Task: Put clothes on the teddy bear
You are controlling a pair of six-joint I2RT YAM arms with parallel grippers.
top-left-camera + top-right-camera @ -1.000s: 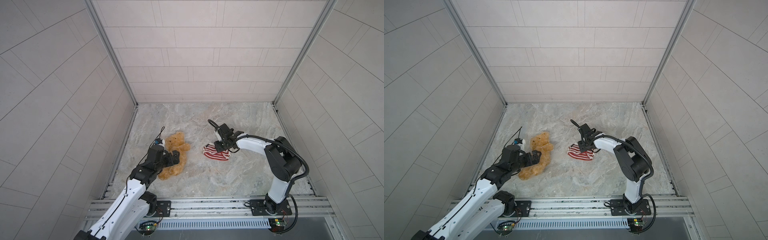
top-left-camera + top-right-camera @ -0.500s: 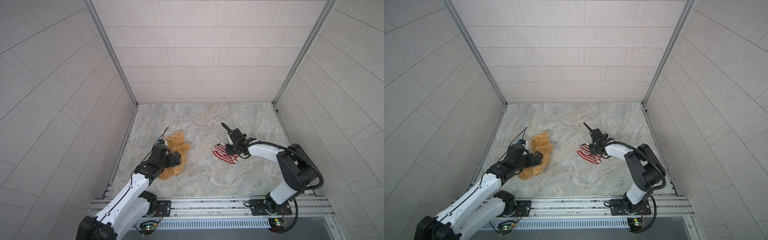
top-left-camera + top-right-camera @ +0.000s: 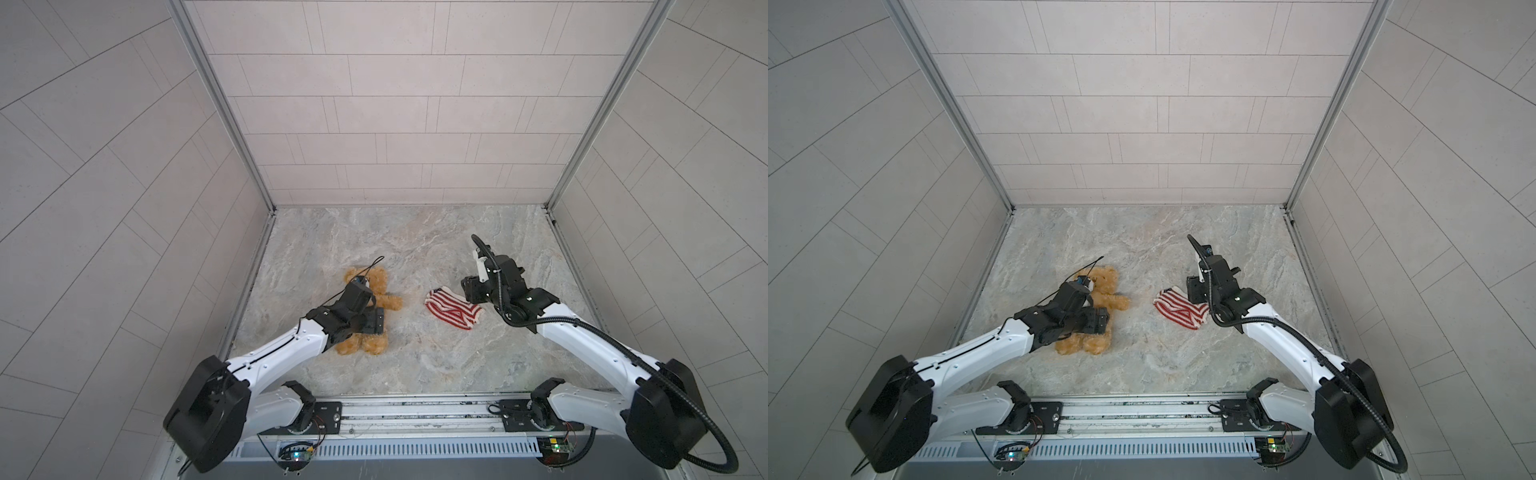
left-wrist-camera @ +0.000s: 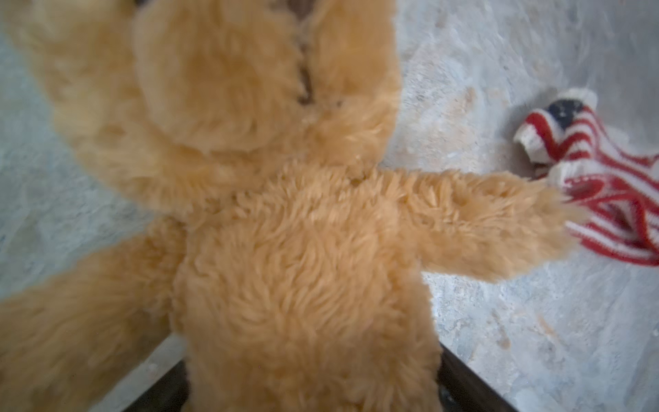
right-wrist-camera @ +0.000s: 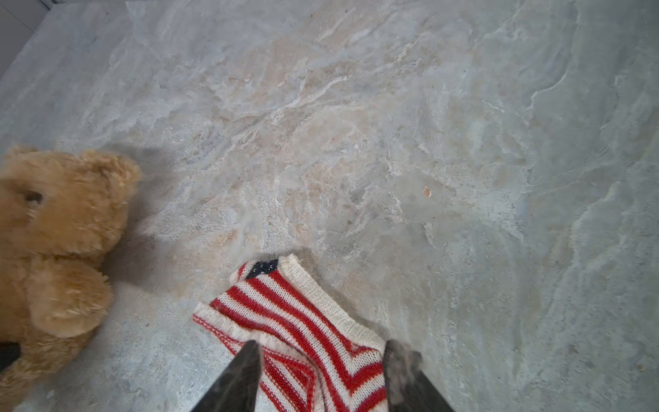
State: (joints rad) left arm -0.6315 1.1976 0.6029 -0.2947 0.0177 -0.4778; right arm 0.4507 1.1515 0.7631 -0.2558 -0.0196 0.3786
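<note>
On the marble tabletop of a tiled test cell, two white robot arms close in on a toy that is yet to be dressed. The left arm reaches low over the toy, while the right arm has swung outward within the past second and now bends in from the far side. The teddy bear lies left of centre in both top views, apparently on its back, with its head toward the back wall and one furry arm flung out to the side. It has been nudged slightly toward the middle and laid out flatter than a second ago. The sweater, a red-and-white striped knit, lies on the marble near that paw with bare stone between them. Over the same second it has been drawn a little away from the bear and stretched longer. The left fingers stand wide apart, one on each side of the bear's belly, and whether they press the plush cannot be told. The right fingers are about half parted, tips down at the sweater's edge with knit lying between them and no pinch evident. Both pieces appear to be getting squared up. The dressing proper, opening the hem and feeding the head or a paw through, has not begun.
</note>
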